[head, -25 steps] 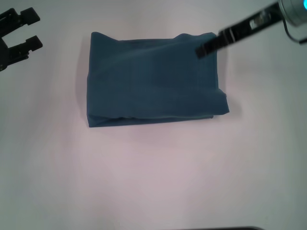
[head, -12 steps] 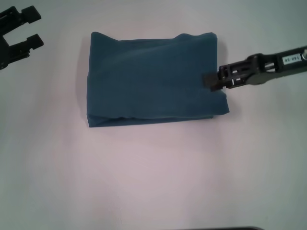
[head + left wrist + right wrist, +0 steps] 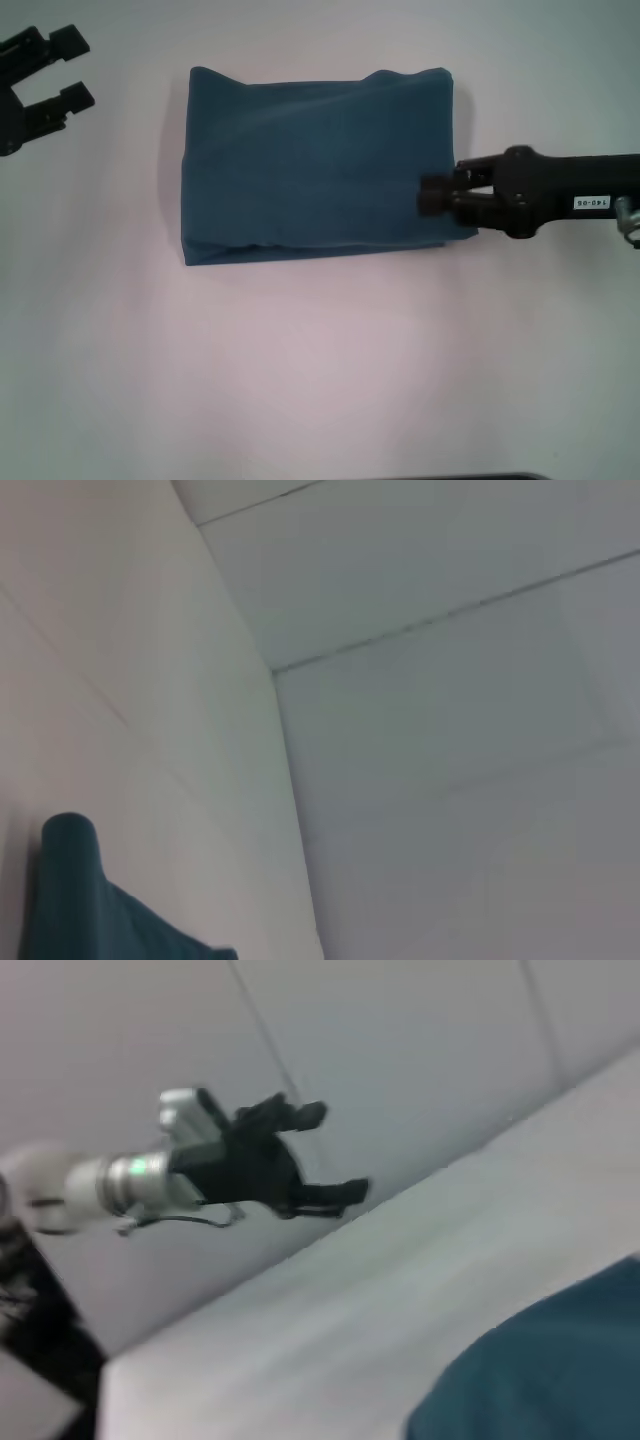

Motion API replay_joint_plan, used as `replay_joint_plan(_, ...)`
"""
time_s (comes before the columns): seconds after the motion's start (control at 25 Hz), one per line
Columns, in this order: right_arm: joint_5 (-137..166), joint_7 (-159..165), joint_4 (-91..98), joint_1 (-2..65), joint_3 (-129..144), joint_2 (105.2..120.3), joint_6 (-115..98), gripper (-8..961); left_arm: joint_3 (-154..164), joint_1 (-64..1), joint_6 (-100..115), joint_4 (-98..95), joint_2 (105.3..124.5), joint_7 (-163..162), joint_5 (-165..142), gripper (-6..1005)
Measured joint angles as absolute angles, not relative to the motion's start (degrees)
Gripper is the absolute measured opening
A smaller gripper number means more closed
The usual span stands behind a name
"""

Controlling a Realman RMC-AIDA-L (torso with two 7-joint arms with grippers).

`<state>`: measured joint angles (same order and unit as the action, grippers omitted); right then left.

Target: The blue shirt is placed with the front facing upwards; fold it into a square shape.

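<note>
On the white table (image 3: 320, 380), the blue shirt (image 3: 315, 165) lies folded into a rectangle, plain side up, its near right corner bulging slightly. The right gripper (image 3: 432, 196) reaches in from the right, its tip over the shirt's right edge near that corner; whether its fingers are apart or together cannot be told. The left gripper (image 3: 62, 68) hangs at the far left, well apart from the shirt, fingers spread.

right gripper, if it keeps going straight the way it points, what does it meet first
The right gripper points toward the robot's left, its tip at the blue shirt's right edge. It would likely meet the folded shirt first, though its height above the cloth is unclear.
</note>
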<state>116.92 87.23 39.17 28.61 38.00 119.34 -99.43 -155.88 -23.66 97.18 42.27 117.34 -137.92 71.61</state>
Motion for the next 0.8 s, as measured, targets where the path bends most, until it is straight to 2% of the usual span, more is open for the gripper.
replay_joint_plan(0.32, 113.0, 81.0, 38.7, 27.6, 36.2, 119.46, -94.7, 232, -154.6, -23.7, 103.0, 40.7, 117.49, -126.0, 71.8, 859)
replay_joint_plan(0.52, 112.4, 79.9, 33.6, 29.5, 38.4, 119.61, -88.9, 4, -155.3, -22.4, 102.8, 39.7, 117.69, -125.8, 71.9, 858)
replay_joint_plan(0.8, 112.7, 75.4, 24.6, 32.0, 43.2, 119.81, -77.4, 1, -156.2, -21.5, 102.8, 39.1, 118.27, -125.8, 71.9, 858)
